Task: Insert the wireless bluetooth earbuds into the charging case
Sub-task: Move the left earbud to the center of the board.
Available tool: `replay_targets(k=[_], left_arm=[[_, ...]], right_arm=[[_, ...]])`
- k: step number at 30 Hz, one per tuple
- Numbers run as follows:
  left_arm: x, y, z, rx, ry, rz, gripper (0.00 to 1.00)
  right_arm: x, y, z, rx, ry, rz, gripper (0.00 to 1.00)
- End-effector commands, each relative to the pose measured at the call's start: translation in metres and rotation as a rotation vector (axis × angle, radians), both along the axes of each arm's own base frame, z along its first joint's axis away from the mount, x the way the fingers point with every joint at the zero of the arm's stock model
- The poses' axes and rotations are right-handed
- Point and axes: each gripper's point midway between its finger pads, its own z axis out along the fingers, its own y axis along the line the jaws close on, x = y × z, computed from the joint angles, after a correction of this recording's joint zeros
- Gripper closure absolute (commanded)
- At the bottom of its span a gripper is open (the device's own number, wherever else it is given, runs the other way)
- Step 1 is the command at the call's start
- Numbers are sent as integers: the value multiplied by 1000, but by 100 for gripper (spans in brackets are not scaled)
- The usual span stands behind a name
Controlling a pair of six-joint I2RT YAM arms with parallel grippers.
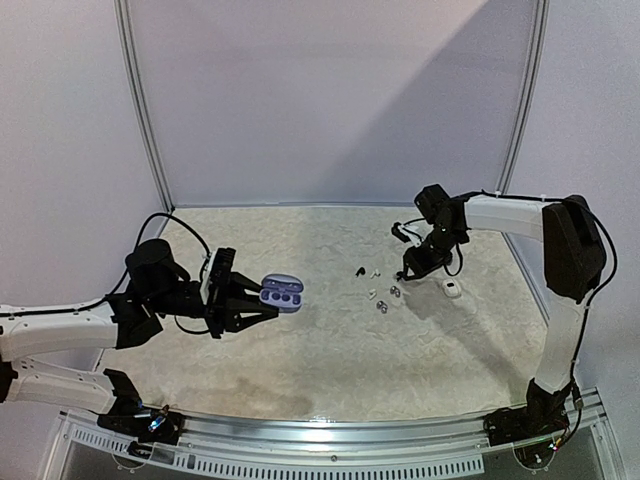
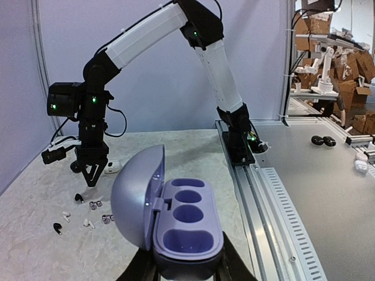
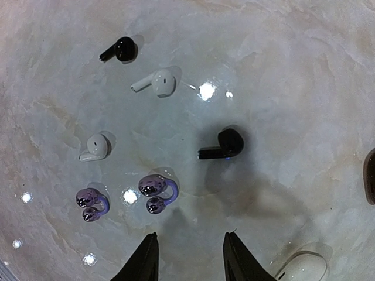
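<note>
Near the left edge of the tabletop (image 1: 330, 370), the left end effector (image 1: 258, 298) clamped the open lilac charging case (image 1: 281, 293). Farther, right of centre, 6 loose earbuds (image 3: 157, 193) lay beneath the right end effector (image 3: 190, 257), its fingers parted and empty.

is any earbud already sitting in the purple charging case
No, the open purple charging case shows all its wells bare, and the earbuds lie scattered outside it.
</note>
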Motion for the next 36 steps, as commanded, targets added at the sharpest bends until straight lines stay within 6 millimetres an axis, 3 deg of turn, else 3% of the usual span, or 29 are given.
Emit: replay_targets(k=[1, 9, 16, 20, 28, 36], left_arm=[[1, 0, -2, -1, -26, -9, 100], [1, 1, -6, 13, -24, -4, 100], [1, 1, -7, 16, -22, -2, 100], [1, 1, -7, 15, -22, -1, 100], [0, 2, -7, 16, -17, -1, 100], [-1, 3, -7, 17, -19, -2, 100]], right_arm=[[3, 6, -11, 29, 24, 41, 63], [2, 10, -25, 47, 43, 38, 64], [-5, 9, -12, 58, 23, 16, 66], [-16, 21, 2, 72, -23, 42, 64], [-27, 38, -1, 80, -23, 50, 63], [-5, 36, 13, 69, -60, -11, 53]])
